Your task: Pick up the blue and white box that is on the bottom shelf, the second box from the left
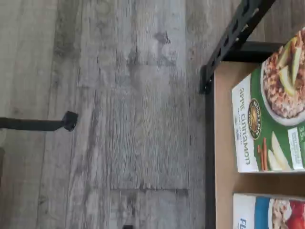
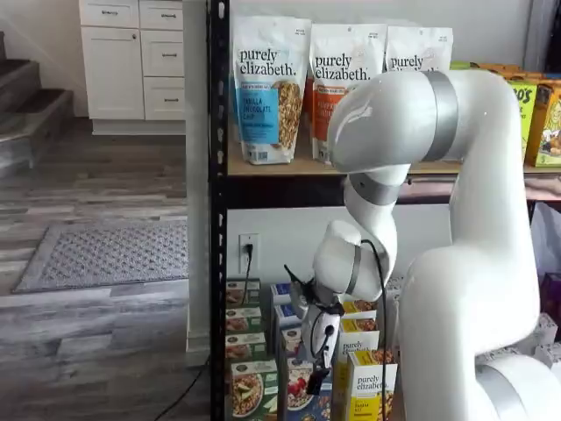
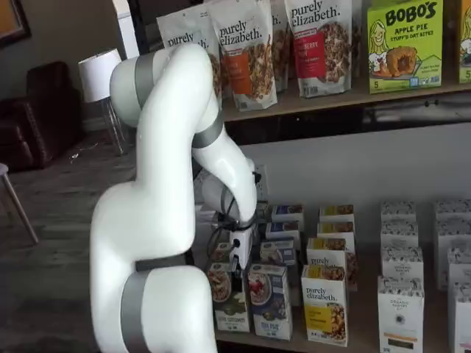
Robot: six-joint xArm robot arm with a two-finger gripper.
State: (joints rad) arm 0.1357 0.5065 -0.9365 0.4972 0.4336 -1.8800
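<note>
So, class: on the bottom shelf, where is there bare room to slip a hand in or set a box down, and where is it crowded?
Bare board shows as narrow lanes between the columns, widest between the yellow-and-white boxes and the white boxes. The green box and the blue and white box stand close together, with the arm's fingers hanging in front.

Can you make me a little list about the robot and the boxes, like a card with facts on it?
target: the blue and white box, upright on the bottom shelf, front row
left neighbour: green box
right neighbour: yellow-and-white box
gripper: low in front of the boxes, between green and blue; finger gap not clear in the pictures
holding anything: no box seen in the fingers
upper shelf: granola bags
</note>
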